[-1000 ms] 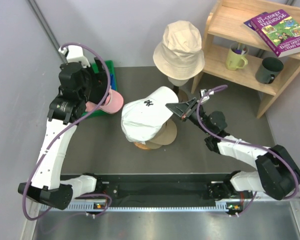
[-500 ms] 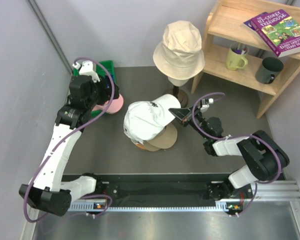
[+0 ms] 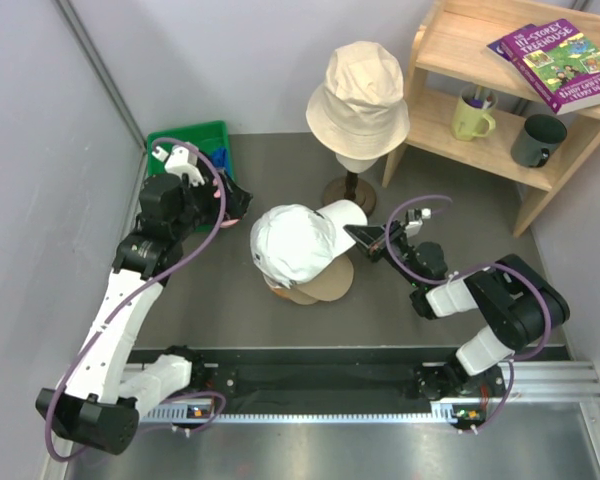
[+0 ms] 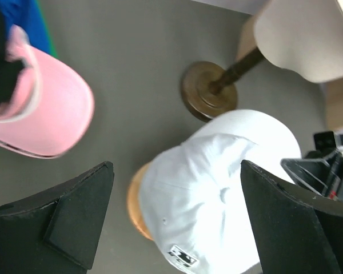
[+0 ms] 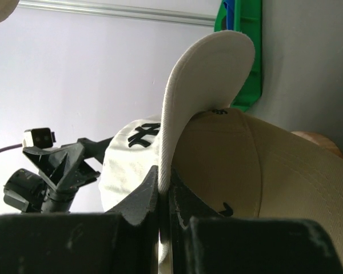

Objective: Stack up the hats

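The right end effector (image 5: 164,184) pinches the brim of the white cap (image 5: 203,80). The left end effector (image 4: 177,220) gapes wide, holding nothing.

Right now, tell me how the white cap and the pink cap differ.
Place: the white cap sits on the tan cap mid-table; the pink cap lies apart, by the green bin.
Grip: the right gripper is shut on the white cap's brim; the pink cap is free, with the left gripper open above the table.
Colour: white against pink.
Both are brimmed baseball caps.
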